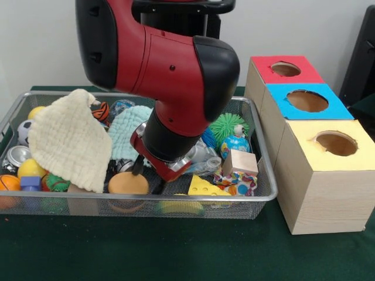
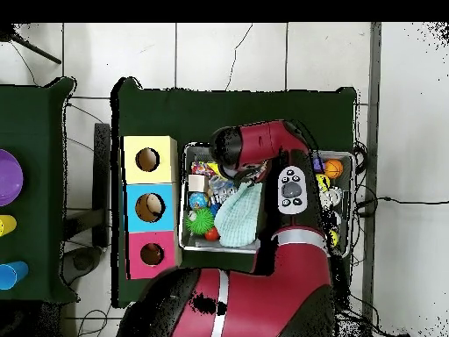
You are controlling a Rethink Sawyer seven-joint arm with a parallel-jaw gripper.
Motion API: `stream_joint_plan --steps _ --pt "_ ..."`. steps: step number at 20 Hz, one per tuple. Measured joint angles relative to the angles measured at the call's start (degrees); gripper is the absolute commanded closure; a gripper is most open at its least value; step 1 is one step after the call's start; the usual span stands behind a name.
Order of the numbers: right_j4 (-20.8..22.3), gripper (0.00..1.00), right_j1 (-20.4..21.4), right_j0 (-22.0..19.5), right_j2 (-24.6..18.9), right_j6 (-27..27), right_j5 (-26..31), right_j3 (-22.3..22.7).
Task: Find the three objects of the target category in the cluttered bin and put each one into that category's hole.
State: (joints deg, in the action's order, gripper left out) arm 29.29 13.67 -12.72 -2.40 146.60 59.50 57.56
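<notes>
Bin (image 1: 258, 199) clutter sits packed on the green worktop (image 1: 176, 252) beside the three holed boxes (image 1: 316, 152), and the tool (image 1: 146, 175) dips low among it to search, its grip open and empty.

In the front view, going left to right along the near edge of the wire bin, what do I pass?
Blue block → cream cloth → orange disc → yellow cheese wedge → wooden cube.
</notes>
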Motion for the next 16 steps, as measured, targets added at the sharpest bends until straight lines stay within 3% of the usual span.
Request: stream_joint_plan --steps 16 --pt "1.5 0.0 1.5 -2.8 0.0 -0.2 -0.4 0.0"
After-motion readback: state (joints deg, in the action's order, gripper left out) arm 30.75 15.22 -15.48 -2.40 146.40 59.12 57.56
